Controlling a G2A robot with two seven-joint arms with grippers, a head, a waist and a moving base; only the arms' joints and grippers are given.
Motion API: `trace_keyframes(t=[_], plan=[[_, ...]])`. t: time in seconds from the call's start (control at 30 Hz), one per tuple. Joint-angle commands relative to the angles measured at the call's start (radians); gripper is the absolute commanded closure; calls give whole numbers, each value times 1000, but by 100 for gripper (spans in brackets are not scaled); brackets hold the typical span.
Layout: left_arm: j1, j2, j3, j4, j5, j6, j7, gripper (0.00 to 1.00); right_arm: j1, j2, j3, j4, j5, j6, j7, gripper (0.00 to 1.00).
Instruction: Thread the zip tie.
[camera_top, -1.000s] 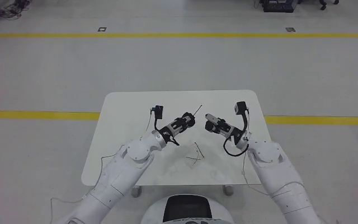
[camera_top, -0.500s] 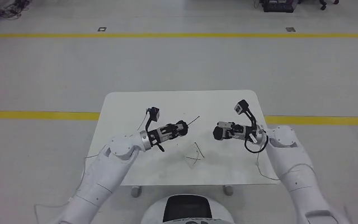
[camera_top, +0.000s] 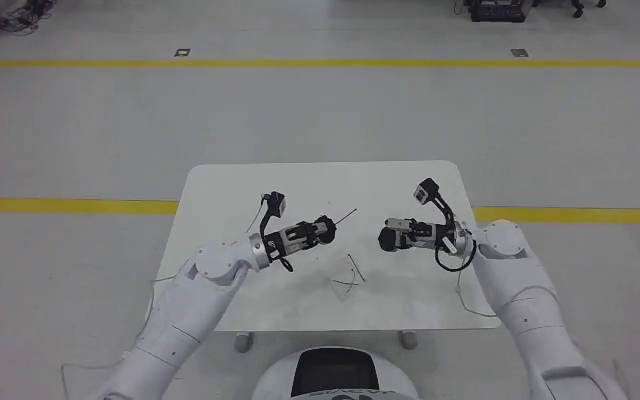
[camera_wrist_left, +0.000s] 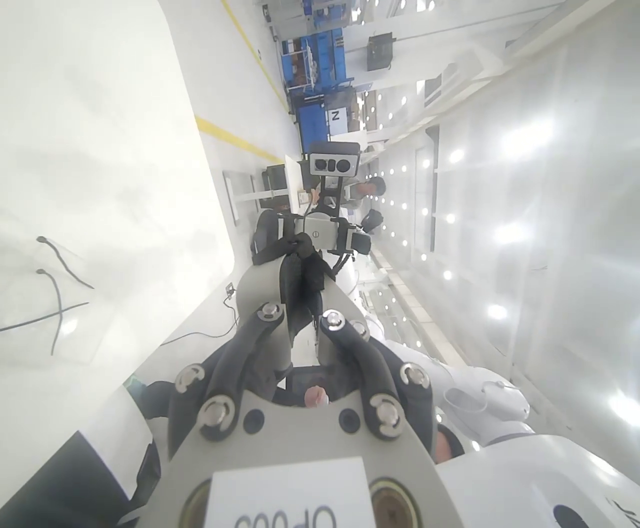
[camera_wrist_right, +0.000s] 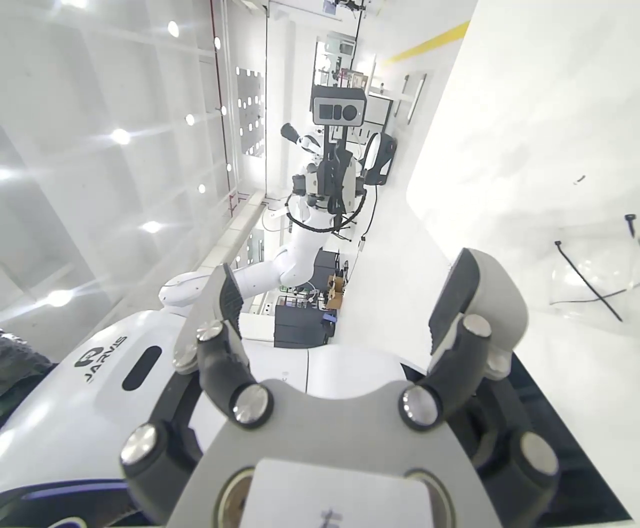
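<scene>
Black zip tie (camera_top: 346, 215) clamped in left gripper (camera_top: 328, 227); right gripper (camera_top: 384, 238), spread wide and empty, faces it.

A big industrial robot lab: a wide pale floor (camera_top: 320, 120) crossed by yellow lines (camera_top: 320, 63); one white tabletop (camera_top: 400, 185) near; blue racks (camera_wrist_left: 315, 50) far off; rows of ceiling lights (camera_wrist_right: 120, 136).

I work at a white, round-cornered table (camera_top: 220, 190) on a pale grey floor (camera_top: 320, 110). Two yellow lines (camera_top: 300, 63) cross it, one far off, one level with the table. Rows of ceiling lights (camera_wrist_left: 505, 145) overhead; blue racks (camera_wrist_left: 315, 45) in the distance.
</scene>
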Motion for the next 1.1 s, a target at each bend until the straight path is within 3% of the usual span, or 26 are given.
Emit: trace_keyframes(t=[0.0,0.13,0.27,0.4,0.67,0.87,1.07], plan=[[-11,5,-1,8,-10,7,-79,100,-3,5,-9,-14,-21,9,7,0],[-25,23,-17,6,47,-45,-216,100,13,36,-74,-31,24,44,7,0],[-24,35,-23,18,35,-46,-298,100,53,78,-156,-10,72,40,7,0],[-37,35,1,40,36,-25,-289,100,95,110,-257,9,135,40,7,0],[-36,34,6,37,37,-24,-279,100,95,110,-257,9,135,40,7,0],[-54,33,50,49,10,8,-340,100,84,117,-301,-41,149,29,7,0],[-65,33,60,54,31,-6,-317,100,86,119,-304,-39,148,28,7,0]])
